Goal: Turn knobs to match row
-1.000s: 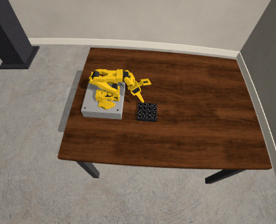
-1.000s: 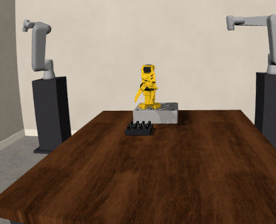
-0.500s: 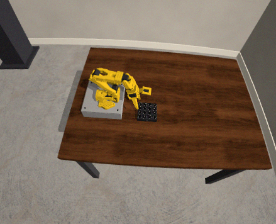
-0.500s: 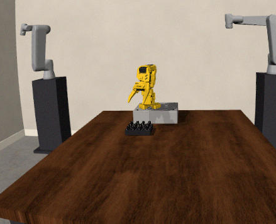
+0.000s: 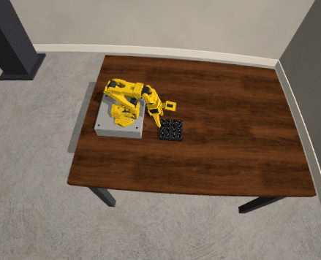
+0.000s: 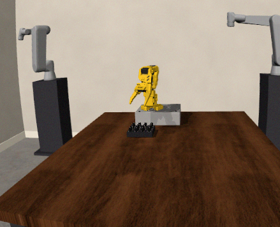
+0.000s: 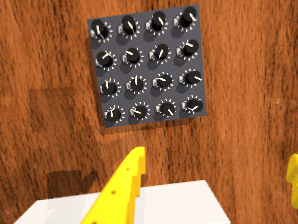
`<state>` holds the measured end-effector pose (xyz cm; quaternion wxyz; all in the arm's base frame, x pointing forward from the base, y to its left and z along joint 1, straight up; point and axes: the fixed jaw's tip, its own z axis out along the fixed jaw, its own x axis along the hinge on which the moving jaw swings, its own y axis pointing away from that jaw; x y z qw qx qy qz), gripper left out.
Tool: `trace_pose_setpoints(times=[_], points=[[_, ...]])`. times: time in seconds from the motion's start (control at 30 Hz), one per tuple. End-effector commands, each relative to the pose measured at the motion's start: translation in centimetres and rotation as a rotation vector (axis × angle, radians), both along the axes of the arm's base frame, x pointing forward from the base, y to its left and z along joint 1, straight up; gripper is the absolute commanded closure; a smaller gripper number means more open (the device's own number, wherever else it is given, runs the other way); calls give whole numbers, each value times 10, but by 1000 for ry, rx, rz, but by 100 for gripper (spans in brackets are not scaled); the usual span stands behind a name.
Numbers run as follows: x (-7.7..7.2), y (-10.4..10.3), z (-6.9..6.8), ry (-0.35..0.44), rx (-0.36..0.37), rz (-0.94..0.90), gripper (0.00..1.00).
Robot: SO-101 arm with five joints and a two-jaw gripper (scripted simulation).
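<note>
Wall ahead: I see a plain cream wall behind the table, evenly lit, with a pale baseboard along its foot.
Side wall: from the top view I read a grey wall on the right; its baseboard runs down beside the floor.
Floor: I see mottled grey floor all round the table.
Table: I look across a dark wood table with streaky grain and dark angled legs.
Pedestals: I count two dark pedestals, one at each side by the wall ahead; each carries a grey arm.
Light: soft, even; the table casts a faint shadow on the floor at its left edge.
</note>
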<state>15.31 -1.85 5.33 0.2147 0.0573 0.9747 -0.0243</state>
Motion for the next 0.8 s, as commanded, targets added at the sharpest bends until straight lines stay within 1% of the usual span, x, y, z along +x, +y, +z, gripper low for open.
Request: trace_pose_setpoints(times=[0.0, 0.77], points=[[0, -1, 1, 2, 4, -13, 60], [-1, -2, 2, 5, 7, -26, 60]])
